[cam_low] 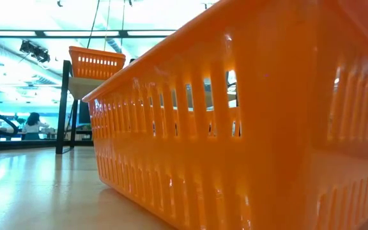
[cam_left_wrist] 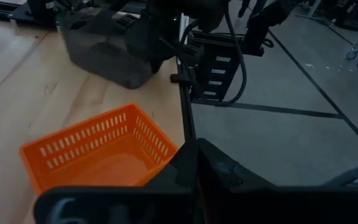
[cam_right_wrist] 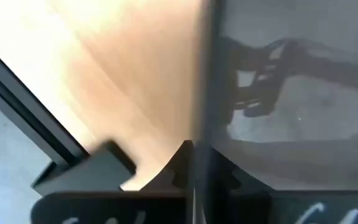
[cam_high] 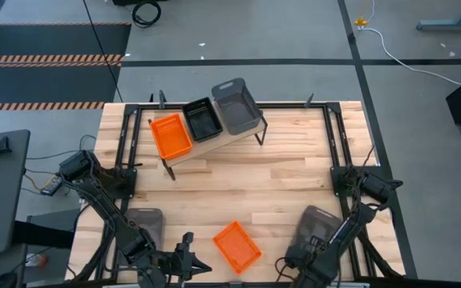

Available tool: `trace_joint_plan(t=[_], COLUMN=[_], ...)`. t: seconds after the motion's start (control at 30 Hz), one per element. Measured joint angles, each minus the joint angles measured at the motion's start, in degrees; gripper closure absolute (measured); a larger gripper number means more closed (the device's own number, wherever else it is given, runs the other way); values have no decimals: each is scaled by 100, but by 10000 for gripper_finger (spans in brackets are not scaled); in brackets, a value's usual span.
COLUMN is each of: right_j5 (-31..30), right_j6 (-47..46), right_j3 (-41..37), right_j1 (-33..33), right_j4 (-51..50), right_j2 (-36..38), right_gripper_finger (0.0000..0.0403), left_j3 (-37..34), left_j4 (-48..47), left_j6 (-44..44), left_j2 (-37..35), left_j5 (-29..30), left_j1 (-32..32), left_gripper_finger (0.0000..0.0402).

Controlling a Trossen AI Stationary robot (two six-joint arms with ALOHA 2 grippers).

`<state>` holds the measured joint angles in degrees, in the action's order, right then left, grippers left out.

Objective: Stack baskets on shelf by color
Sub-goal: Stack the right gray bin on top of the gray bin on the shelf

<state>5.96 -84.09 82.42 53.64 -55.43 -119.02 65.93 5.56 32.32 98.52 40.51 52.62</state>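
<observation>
High view, slotted orange plastic basket [cam_high: 237, 246], slatted tabletop [cam_high: 294, 176]

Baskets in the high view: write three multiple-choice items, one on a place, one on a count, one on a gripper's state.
1. Where is the loose orange basket?
A. on the shelf
B. on the tabletop, between the left gripper and the right gripper
C. inside a grey basket

2. How many baskets stand on the shelf?
A. one
B. five
C. three

3. The right gripper is:
A. shut on the wall of a grey basket
B. open above the shelf
C. open, resting on the orange basket

Answers: 1 B, it lies on the slats near the table's front edge. 2 C, one orange, one black and one grey sit side by side. 3 A, the right wrist view shows the grey wall between its closed fingers.
</observation>
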Motion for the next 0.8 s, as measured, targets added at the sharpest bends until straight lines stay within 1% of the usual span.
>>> trace_joint_plan(t=[0.17,0.27,0.33,0.5,0.53,0.63,0.7,0.8], right_j5=[-34,-125,-363,-1192,-1363,-1791,-2195,-2575], right_j6=[887,1435,1803,2935,3189,4326,4708,5222], right_j3=[579,1083,1498,2608,2779,3117,3387,3640], right_j1=[-339,-507,-599,-795,-843,-1035,-1205,-1536], right_j4=[-657,-1425,-1952,-3413,-3489,-3404,-3467,-3454], right_j2=[-24,-22,-22,-4,0,112,134,151], right_gripper_finger=[388,388,392,392,391,390,390,391], left_j3=[0,0,0,0,0,0,0,0], left_j4=[-4,-11,-17,-21,-21,-26,-22,24], left_j6=[4,7,7,22,43,158,191,189], left_j2=[0,0,0,0,0,0,15,105], left_j5=[20,22,32,39,40,46,115,241], left_j1=[0,2,11,11,11,11,14,13], left_gripper_finger=[382,386,388,387,386,381,380,379])
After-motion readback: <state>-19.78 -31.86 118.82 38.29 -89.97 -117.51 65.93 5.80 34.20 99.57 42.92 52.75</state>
